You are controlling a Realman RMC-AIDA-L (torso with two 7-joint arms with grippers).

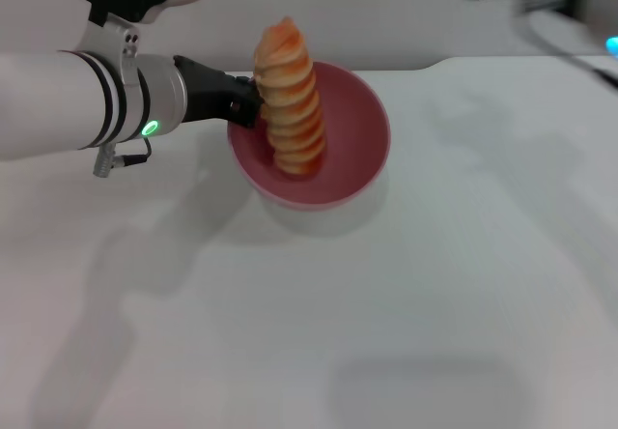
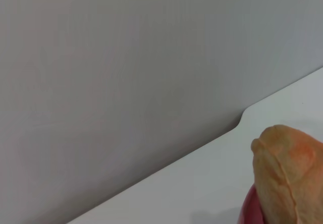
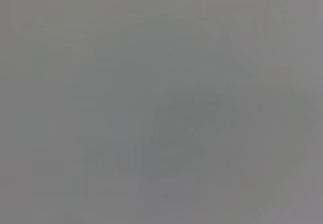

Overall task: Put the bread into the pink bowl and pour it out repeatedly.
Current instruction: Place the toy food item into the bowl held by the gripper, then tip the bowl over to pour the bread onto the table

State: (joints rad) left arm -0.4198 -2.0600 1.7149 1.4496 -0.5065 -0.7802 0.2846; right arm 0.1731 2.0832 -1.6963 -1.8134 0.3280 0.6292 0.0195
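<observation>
Your left gripper (image 1: 253,100) meets the pink bowl (image 1: 359,110) at its left rim, finger state hidden; the bread (image 1: 291,100) stands inside, long axis tilted up over that rim

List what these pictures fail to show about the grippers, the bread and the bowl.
- Left gripper: head view, fingertips hidden behind the ridged orange-tan bread loaf and the round pink plastic bowl rim; grip state unclear.
- Right gripper: only a blur in the head view's top-right corner; right wrist view is a featureless grey blur.
- Bowl: left wrist view cuts it to a sliver at the edge.
- Bread's lower end: cut off in the left wrist view.
</observation>
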